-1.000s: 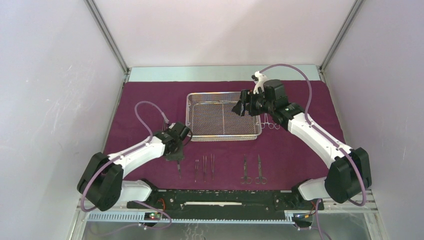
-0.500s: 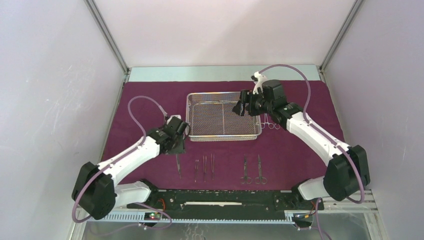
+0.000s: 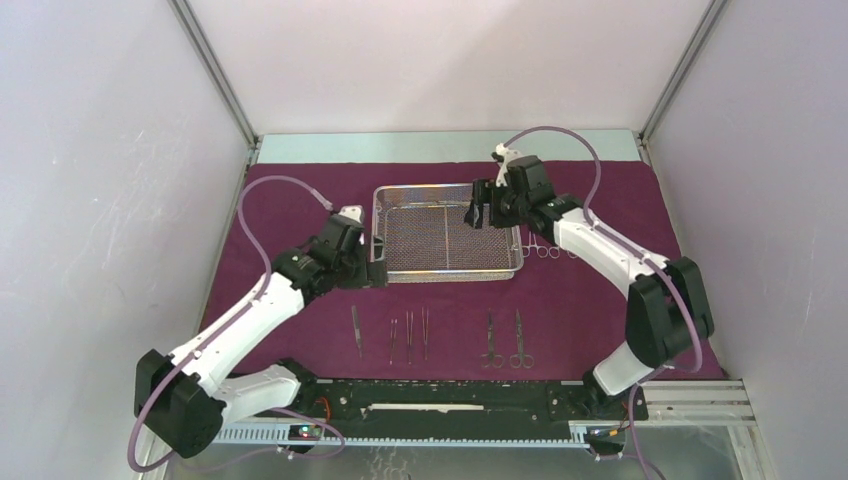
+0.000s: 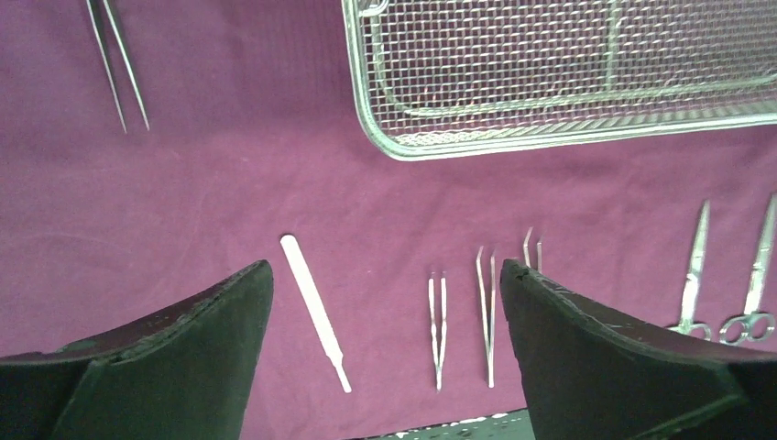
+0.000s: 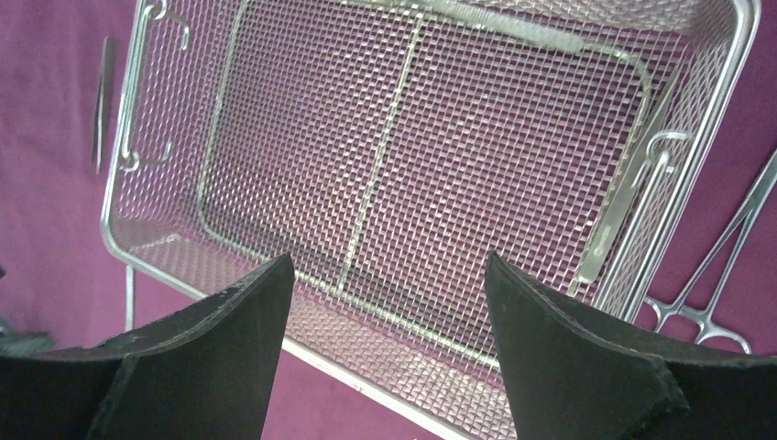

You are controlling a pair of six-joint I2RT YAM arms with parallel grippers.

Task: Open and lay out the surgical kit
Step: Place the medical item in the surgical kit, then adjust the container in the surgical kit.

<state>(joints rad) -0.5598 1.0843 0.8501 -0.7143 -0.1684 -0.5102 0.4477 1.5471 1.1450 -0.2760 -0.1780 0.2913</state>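
Observation:
The maroon cloth [image 3: 600, 300] lies spread flat with the wire-mesh tray [image 3: 447, 276] on it. Near the front edge lie a flat steel handle [image 3: 357, 328], three tweezers [image 3: 409, 335] and two scissors [image 3: 505, 340] in a row. My left gripper [image 3: 370, 264] hangs open and empty by the tray's front-left corner; beneath it are the handle [image 4: 315, 312] and tweezers [image 4: 438, 325]. My right gripper [image 3: 480, 212] is open over the tray's [image 5: 339, 374] right end, holding nothing. A flat steel instrument [image 5: 632, 183] leans inside the tray's right wall.
Ring-handled clamps [image 3: 540, 245] lie on the cloth just right of the tray, also in the right wrist view [image 5: 724, 266]. Long tweezers [image 4: 117, 64] lie left of the tray. Grey walls close in both sides and the back.
My left gripper has let go of the flat handle at the left end of the row, opened wide and drawn back toward the tray. The right gripper sank lower over the tray.

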